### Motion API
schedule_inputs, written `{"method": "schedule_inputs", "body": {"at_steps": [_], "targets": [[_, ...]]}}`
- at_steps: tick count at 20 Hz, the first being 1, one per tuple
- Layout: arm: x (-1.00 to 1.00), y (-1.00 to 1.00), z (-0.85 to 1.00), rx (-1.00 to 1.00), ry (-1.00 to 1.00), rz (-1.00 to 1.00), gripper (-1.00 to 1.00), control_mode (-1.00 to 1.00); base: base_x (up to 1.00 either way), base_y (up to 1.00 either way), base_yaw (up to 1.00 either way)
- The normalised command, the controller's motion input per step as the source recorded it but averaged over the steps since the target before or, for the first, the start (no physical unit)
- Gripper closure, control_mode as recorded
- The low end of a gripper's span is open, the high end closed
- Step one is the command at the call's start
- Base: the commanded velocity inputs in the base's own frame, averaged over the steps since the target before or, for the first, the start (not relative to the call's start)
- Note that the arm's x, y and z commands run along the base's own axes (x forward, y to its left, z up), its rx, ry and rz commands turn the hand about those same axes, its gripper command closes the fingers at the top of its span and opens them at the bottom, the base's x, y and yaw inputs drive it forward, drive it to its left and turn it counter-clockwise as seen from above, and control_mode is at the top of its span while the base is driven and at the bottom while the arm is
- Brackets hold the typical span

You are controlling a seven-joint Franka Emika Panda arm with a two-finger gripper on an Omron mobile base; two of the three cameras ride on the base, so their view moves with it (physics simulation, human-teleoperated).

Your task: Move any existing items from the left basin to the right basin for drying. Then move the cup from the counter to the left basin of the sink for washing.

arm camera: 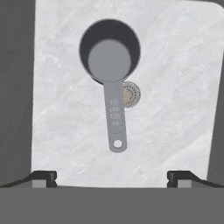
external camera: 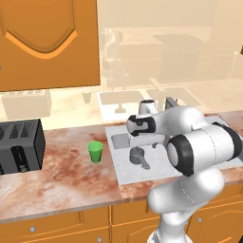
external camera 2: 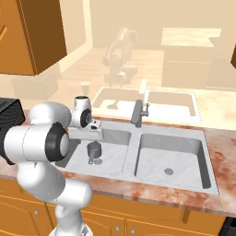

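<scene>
A small dark grey measuring cup (arm camera: 109, 50) stands upright on the floor of the left basin (arm camera: 65, 113), its short handle (arm camera: 114, 118) running beside the round drain (arm camera: 130, 94). My gripper (arm camera: 112, 177) hangs straight above it, open wide, with nothing between its fingertips (arm camera: 43, 177). From the base, the measuring cup (external camera: 138, 156) (external camera 2: 94, 148) sits just below my hand. The green cup (external camera: 95, 152) stands upright on the marbled counter (external camera: 61, 175), left of the sink (external camera: 124, 171). The right basin (external camera 2: 184, 152) holds nothing but its drain.
A black toaster (external camera: 19, 144) stands on the counter at the far left. The grey faucet (external camera 2: 138, 113) rises behind the divider between the basins. An orange wall cabinet (external camera: 47, 42) hangs above the counter's left part. My arm hides the sink's right side in the left base view.
</scene>
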Motion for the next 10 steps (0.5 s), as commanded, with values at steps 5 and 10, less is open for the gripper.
{"method": "schedule_inputs", "body": {"at_steps": [5, 10], "targets": [[0.0, 0.0, -0.22, 0.0, 0.04, -0.01, -1.0, -1.0, 0.0, 0.0, 0.0], [0.0, 0.0, -0.24, 0.0, 0.02, -0.01, -1.0, -1.0, 0.0, 0.0, 0.0]]}}
